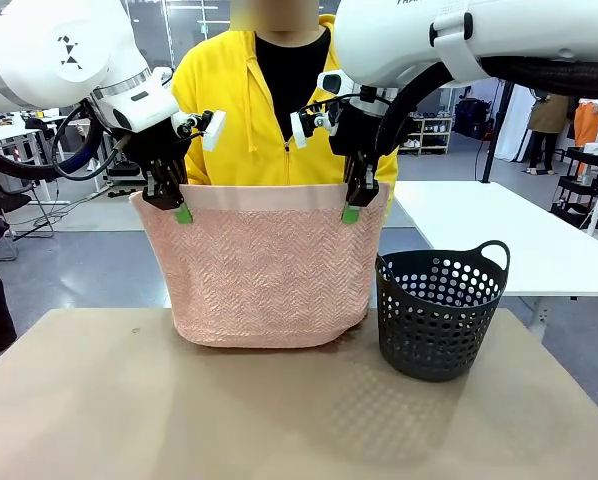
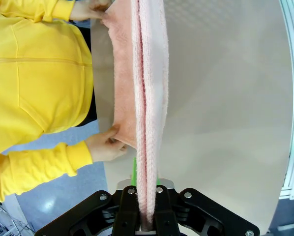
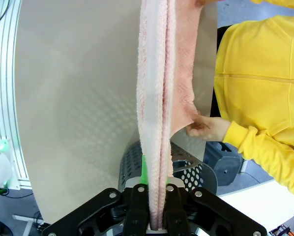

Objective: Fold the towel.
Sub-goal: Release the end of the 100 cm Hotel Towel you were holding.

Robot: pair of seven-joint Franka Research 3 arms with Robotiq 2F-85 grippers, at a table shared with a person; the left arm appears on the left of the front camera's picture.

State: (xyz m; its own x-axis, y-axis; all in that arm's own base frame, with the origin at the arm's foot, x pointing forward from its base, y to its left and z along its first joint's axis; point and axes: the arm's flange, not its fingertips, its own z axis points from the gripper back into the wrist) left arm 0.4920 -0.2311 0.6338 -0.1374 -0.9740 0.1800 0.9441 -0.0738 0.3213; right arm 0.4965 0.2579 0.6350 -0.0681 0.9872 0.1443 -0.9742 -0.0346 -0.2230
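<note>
Over tan table [image 1: 179,420], towel [image 1: 264,270] hanging, basket [image 1: 439,310] beside, grey floor [image 1: 89,270] beyond

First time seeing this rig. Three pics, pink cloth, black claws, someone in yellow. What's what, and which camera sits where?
Two white robot arms share a table with a person in yellow. The wide picture comes from a fixed camera between the arms, looking across at the person. The other two come from a camera on each wrist, looking along that arm's own black fingers. The left gripper and right gripper are each shut on a top corner of the pink towel, holding it up; its lower end meets the table. In the wrist pictures the person's hands pinch the towel layer on their side. A black basket stands on the table, right of the towel.
</note>
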